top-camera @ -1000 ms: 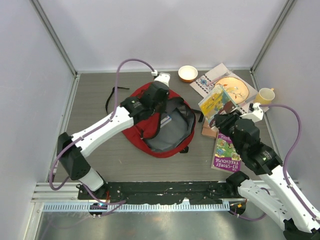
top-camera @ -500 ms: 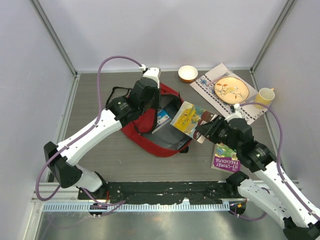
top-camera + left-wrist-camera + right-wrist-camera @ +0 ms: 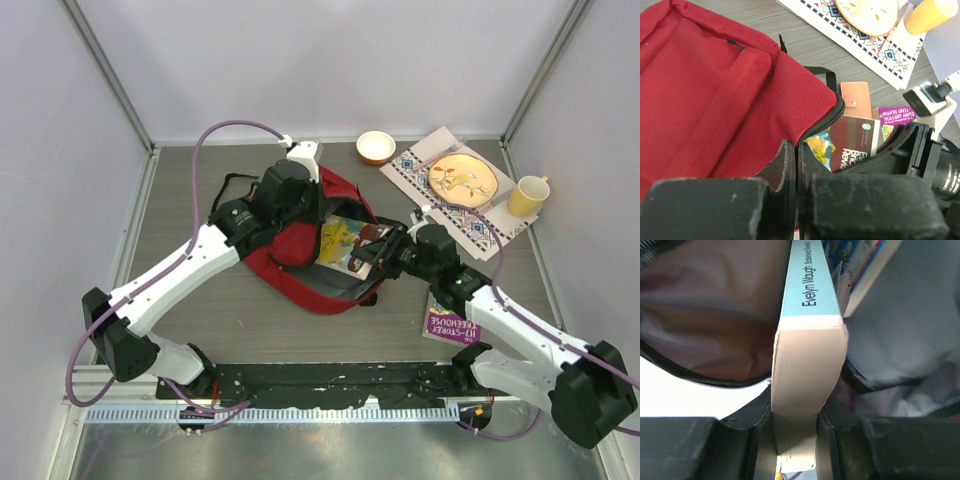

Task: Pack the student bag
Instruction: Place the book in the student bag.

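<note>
"Where is the bag?"

"The large soft red fabric backpack lies on the grey wood-grain table, left of middle; its main zip is open and the grey lining shows; black straps trail off its far left side."

"And the left tool?"

"The left tool is pinched almost closed on the backpack's zippered rim, with red cloth between its fingers; the opening gapes just beyond it."

"The right one?"

"The right tool clamps a thick paperback book with a pale blue spine by its near end; the spine reads Evelyn Waugh; the book's far end is inside the backpack's mouth; a blue and white book lies just beside it in there."

"Anything else?"

"A purple-covered book lies flat on the table right of the backpack; a yellow cup, an orange patterned plate on a white woven mat and a small orange bowl sit along the far side."
</note>
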Controlling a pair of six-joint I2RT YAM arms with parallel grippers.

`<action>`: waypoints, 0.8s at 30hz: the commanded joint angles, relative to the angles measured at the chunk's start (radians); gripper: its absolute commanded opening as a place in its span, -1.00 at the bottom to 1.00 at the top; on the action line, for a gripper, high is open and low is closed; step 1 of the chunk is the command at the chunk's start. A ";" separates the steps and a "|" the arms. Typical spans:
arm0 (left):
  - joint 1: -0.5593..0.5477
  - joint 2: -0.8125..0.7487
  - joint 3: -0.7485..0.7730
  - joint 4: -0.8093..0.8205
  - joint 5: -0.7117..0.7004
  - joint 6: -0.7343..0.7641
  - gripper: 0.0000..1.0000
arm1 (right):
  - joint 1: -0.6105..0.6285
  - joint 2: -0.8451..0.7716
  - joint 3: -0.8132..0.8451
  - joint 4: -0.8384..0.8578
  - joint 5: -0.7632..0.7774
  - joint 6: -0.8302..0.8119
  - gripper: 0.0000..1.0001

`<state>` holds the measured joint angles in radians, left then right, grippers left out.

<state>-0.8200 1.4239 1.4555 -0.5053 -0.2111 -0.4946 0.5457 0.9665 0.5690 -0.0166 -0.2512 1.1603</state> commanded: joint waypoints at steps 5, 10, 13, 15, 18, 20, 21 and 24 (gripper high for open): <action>-0.004 -0.082 -0.026 0.108 0.026 -0.035 -1.00 | -0.003 0.167 0.039 0.585 -0.082 0.150 -0.99; -0.004 -0.097 -0.041 0.119 0.030 -0.039 -1.00 | -0.003 0.231 0.014 0.616 0.004 0.180 -0.98; -0.004 -0.102 -0.047 0.125 0.041 -0.041 -1.00 | 0.008 0.262 -0.078 0.737 0.100 0.242 -0.98; -0.004 -0.099 -0.047 0.128 0.050 -0.042 -1.00 | 0.023 0.317 -0.100 0.812 0.113 0.253 -0.98; -0.004 -0.095 -0.056 0.132 0.053 -0.047 -1.00 | 0.091 0.386 -0.075 0.842 0.174 0.211 -0.98; -0.004 -0.089 -0.057 0.128 0.052 -0.048 -1.00 | 0.140 0.420 -0.043 0.830 0.246 0.179 -0.98; -0.004 -0.088 -0.055 0.125 0.052 -0.050 -1.00 | 0.151 0.457 -0.034 0.836 0.291 0.150 -0.98; -0.004 -0.091 -0.056 0.120 0.056 -0.064 -1.00 | 0.172 0.527 0.009 0.880 0.375 0.141 -0.99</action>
<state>-0.8200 1.3731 1.3922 -0.4644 -0.1772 -0.5266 0.6861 1.4456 0.4782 0.6422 -0.0380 1.3426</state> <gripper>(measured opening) 0.023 0.323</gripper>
